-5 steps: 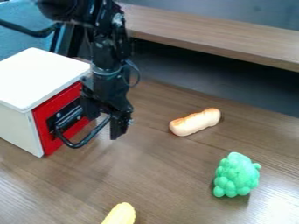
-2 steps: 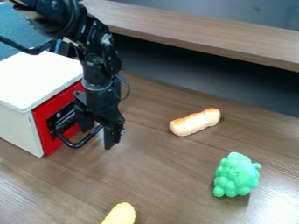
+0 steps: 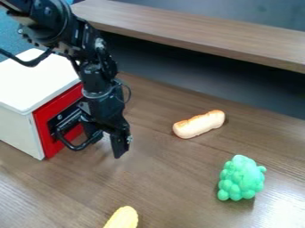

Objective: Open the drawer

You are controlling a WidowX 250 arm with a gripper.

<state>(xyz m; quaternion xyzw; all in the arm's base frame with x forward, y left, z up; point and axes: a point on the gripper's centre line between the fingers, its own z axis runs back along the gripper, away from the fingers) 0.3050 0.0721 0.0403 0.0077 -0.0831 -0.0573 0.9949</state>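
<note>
Lower now than in the earlier frames, the black gripper (image 3: 108,146) is hanging at the drawer handle, nearer the camera. Left of the jaws, the white box (image 3: 35,84) is sitting with its red drawer front (image 3: 70,95) looking shut. The black handle (image 3: 72,147) is lying just left of the jaws, its long bar slanting up toward them; the coming pull is depending on that. The jaws are standing apart; whether the bar is passing between them, I cannot tell. Below them, yellow corn (image 3: 123,218) is lying; to their right, a bread roll (image 3: 199,124), then green grapes (image 3: 241,178). I'm counting one arm, one box, one handle, one corn, one roll, one bunch.
</note>
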